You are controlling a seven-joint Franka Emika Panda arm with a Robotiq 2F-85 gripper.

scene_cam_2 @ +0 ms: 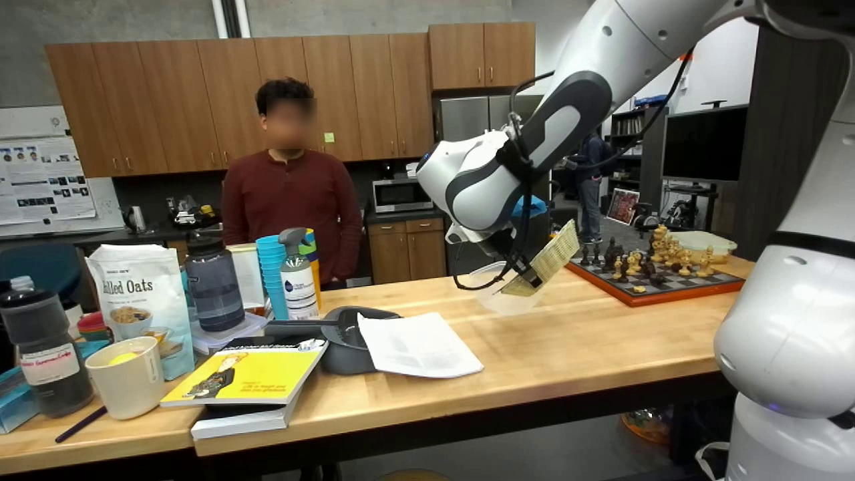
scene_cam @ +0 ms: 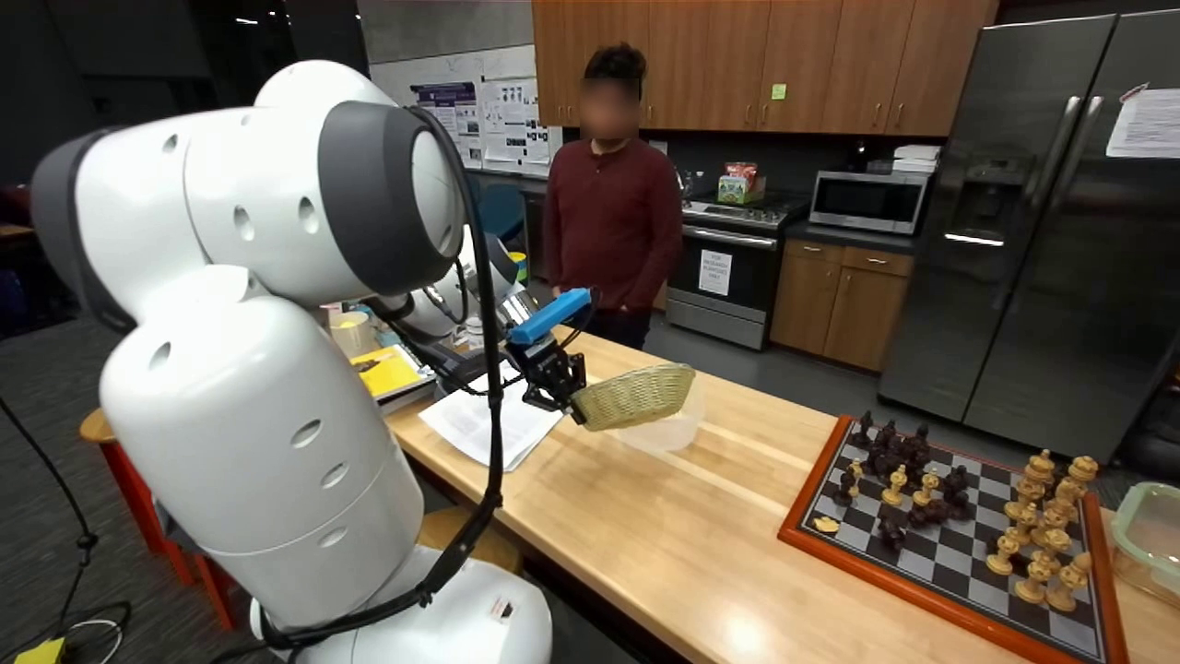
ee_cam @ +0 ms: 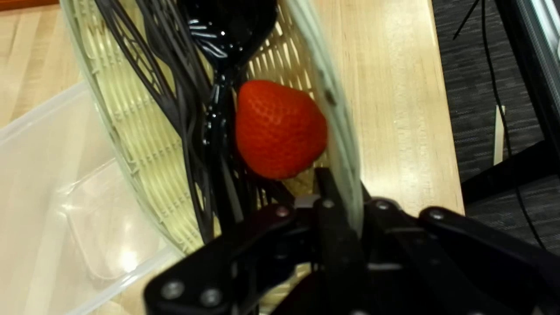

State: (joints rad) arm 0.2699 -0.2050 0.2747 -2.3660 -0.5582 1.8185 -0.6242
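Note:
A pale woven basket [scene_cam: 636, 397] hangs tilted above the wooden table in both exterior views. My gripper [ee_cam: 343, 188] is shut on its rim, one finger inside the wall and one outside. Within the basket [ee_cam: 116, 94], seen in the wrist view, a red strawberry [ee_cam: 280, 129] rests close to the gripped side. Beside it lie a glossy black spoon [ee_cam: 227, 35] and several dark forks [ee_cam: 144, 65]. A clear plastic container [ee_cam: 78, 192] is on the table beside and below the basket; in an exterior view the basket partly covers this container [scene_cam: 668, 432].
A chessboard [scene_cam: 954, 549] with pieces stands farther along the table, near a lidded container [scene_cam: 1148, 544]. Papers [scene_cam_2: 421, 344], a yellow book [scene_cam_2: 247, 381], a mug [scene_cam_2: 127, 377], bottles and an oats bag [scene_cam_2: 143, 300] occupy the opposite end. A person [scene_cam_2: 287, 194] stands behind the table.

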